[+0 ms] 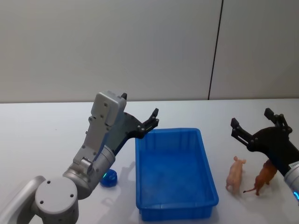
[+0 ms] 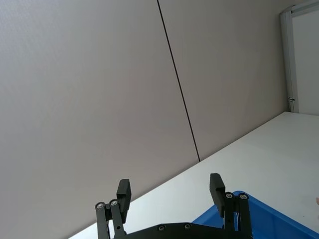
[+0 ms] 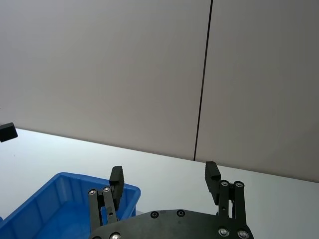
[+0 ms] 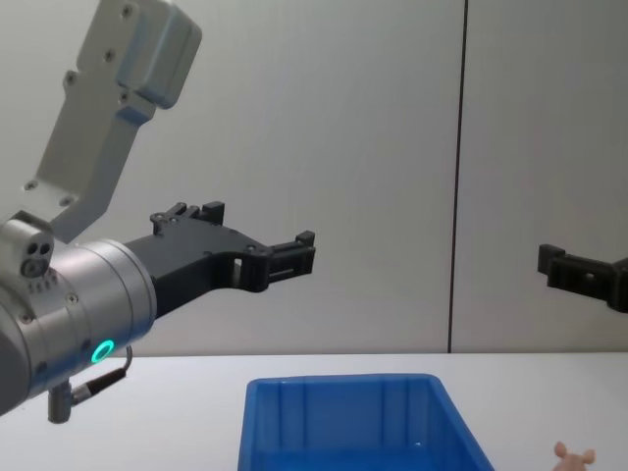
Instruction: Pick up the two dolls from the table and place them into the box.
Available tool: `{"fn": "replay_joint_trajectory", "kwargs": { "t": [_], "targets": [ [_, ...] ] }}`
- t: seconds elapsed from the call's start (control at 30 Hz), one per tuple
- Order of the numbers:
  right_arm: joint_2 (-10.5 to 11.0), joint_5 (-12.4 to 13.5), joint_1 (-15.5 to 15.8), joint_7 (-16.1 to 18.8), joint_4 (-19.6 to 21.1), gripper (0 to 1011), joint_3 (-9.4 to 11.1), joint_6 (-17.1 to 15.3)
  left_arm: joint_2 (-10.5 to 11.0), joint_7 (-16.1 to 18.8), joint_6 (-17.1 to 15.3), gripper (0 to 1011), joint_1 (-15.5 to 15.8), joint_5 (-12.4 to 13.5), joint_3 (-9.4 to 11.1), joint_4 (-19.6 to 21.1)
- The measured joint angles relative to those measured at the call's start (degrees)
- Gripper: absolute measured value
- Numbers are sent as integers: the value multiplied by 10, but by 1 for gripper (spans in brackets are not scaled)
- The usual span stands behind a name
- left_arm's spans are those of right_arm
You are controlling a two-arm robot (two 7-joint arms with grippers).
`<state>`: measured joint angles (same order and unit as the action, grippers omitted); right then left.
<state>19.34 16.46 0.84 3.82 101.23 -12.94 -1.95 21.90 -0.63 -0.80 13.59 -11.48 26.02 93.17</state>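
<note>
- So far, none of the task was done: the box [image 1: 206, 161] stood empty on the table [image 1: 46, 130].
- Both dolls stood on the table just right of the box, the pinkish-tan doll [image 1: 235, 174] beside the brown doll [image 1: 264, 176]; both picks were left to do.
- My left gripper [image 1: 150, 120] hung by the box's far left corner and my right gripper [image 1: 251, 120] above the dolls, both with jaws apart and empty.
- Count: two dolls, one box, two grippers.

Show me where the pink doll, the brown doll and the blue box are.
pink doll [image 1: 235, 175]: head view, on its body.
brown doll [image 1: 264, 178]: head view, on its body.
blue box [image 1: 177, 212]: head view, on its front wall.
</note>
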Motion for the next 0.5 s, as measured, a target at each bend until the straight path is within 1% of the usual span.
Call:
{"fn": "replay_joint_trajectory", "kwargs": {
  "t": [0.5],
  "targets": [
    [0,0,0,0,0,1001,0,0,0,0,0,1001,0,0,0,0]
  ]
}}
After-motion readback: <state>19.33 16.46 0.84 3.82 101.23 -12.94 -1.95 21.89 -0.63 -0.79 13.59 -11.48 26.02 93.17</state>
